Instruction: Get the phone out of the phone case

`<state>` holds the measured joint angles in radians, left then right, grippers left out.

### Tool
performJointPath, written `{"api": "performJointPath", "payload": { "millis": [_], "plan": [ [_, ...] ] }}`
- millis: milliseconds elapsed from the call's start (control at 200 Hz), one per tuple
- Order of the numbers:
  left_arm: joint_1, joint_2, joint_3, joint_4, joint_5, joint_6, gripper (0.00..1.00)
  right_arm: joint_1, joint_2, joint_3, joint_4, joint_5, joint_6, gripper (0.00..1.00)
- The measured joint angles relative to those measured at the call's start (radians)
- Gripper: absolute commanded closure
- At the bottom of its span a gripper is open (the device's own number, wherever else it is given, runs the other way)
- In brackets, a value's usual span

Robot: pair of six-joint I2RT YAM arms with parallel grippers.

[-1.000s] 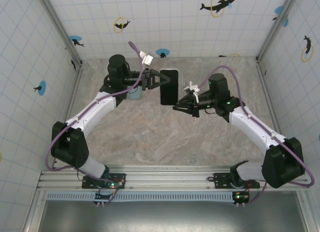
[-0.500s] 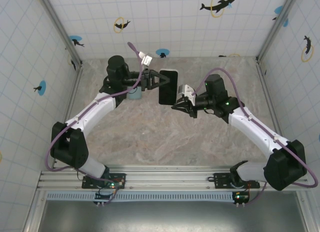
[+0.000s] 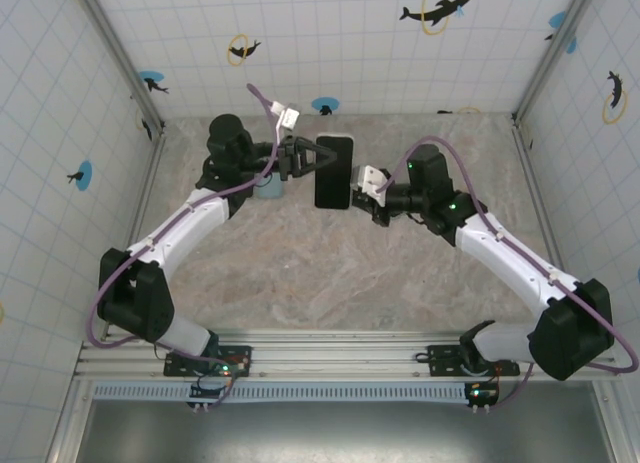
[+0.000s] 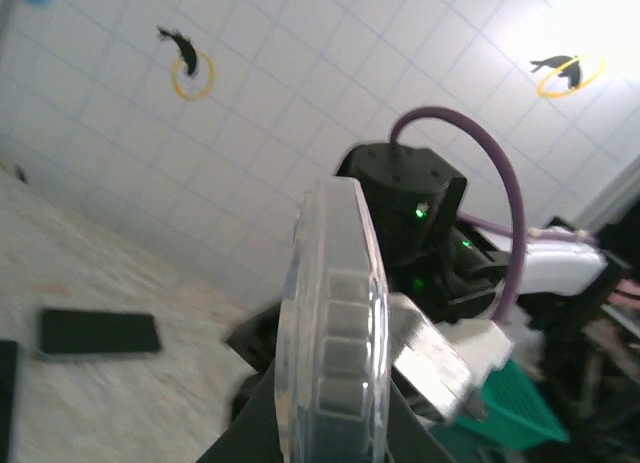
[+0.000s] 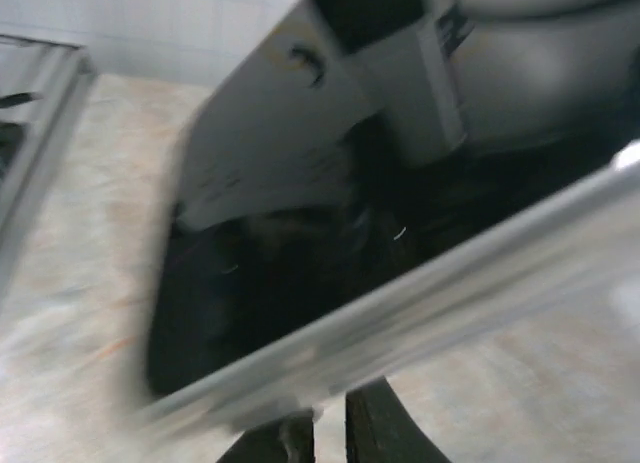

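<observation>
Jaws of the right gripper [image 3: 356, 193] are pressed together, right beside the phone case [image 4: 332, 313]. They may touch its rim, but that view is blurry. The phone [image 3: 333, 173] sits inside the case, held up in the air. It looks light, hard, smooth and easy to crack. The clear case should bend, so hold the rim and push at a corner. Farther back, the left gripper [image 3: 318, 163] pinches the case edge. A second ago the right gripper was already close to the case; now it is still close.
</observation>
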<state>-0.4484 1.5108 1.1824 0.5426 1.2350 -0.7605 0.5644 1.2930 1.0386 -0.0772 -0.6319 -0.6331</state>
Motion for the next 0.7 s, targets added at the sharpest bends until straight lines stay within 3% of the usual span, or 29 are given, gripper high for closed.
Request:
{"api": "performJointPath", "payload": {
  "millis": [135, 315, 490, 696],
  "plan": [
    [-0.043, 0.002, -0.024, -0.027, 0.040, -0.043, 1.00, 0.003, -0.009, 0.009, 0.113, 0.076, -0.032, 0.99],
    [-0.031, 0.002, -0.023, -0.040, 0.028, -0.048, 1.00, -0.024, -0.010, 0.010, 0.156, 0.067, 0.004, 0.95],
    [-0.011, 0.002, -0.007, -0.041, -0.017, -0.026, 1.00, -0.070, -0.032, 0.000, 0.128, 0.012, 0.074, 0.68],
    [-0.008, 0.002, 0.068, -0.055, -0.030, 0.042, 1.00, -0.117, -0.055, -0.015, -0.007, -0.156, 0.164, 0.51]
  ]
}}
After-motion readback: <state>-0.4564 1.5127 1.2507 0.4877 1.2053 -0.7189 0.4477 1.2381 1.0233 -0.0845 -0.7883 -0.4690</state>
